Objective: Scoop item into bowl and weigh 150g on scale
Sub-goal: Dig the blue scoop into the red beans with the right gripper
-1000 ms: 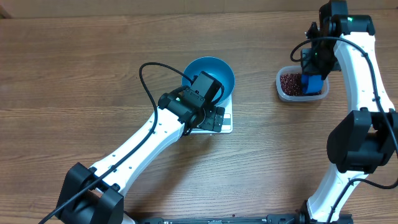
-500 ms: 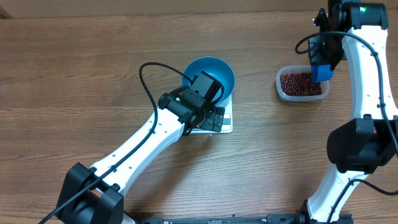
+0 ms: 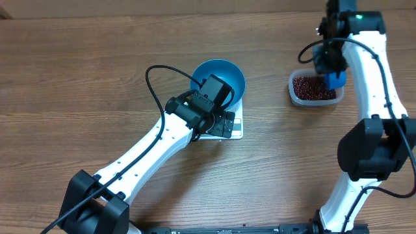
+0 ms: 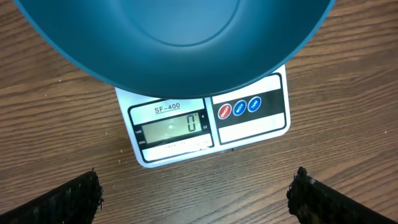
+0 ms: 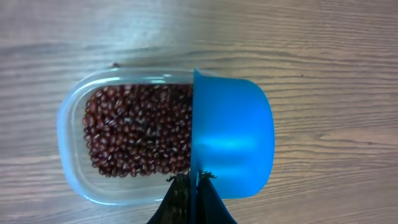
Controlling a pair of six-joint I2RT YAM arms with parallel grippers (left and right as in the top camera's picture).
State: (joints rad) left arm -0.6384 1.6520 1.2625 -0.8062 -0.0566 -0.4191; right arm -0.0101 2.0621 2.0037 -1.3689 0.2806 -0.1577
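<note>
The blue bowl (image 3: 220,78) (image 4: 174,37) sits on the white scale (image 3: 235,130) (image 4: 208,121), whose display reads 0. No beans show in the visible part of the bowl. My left gripper (image 3: 221,122) (image 4: 196,202) hangs open above the scale's front edge, holding nothing. Red-brown beans (image 3: 311,86) (image 5: 140,134) fill a clear tub (image 3: 296,94) (image 5: 74,168). My right gripper (image 3: 328,62) (image 5: 197,186) is shut on the handle of a small blue scoop (image 3: 334,79) (image 5: 233,146) over the tub's right end. The scoop's inside is hidden.
Wooden table all around. The left arm reaches in from the lower left, with a black cable (image 3: 153,78) looping above it. The right arm stands along the right edge.
My right gripper has lifted the scoop out of the beans and now holds it above the tub's right end. The left arm has not moved.
</note>
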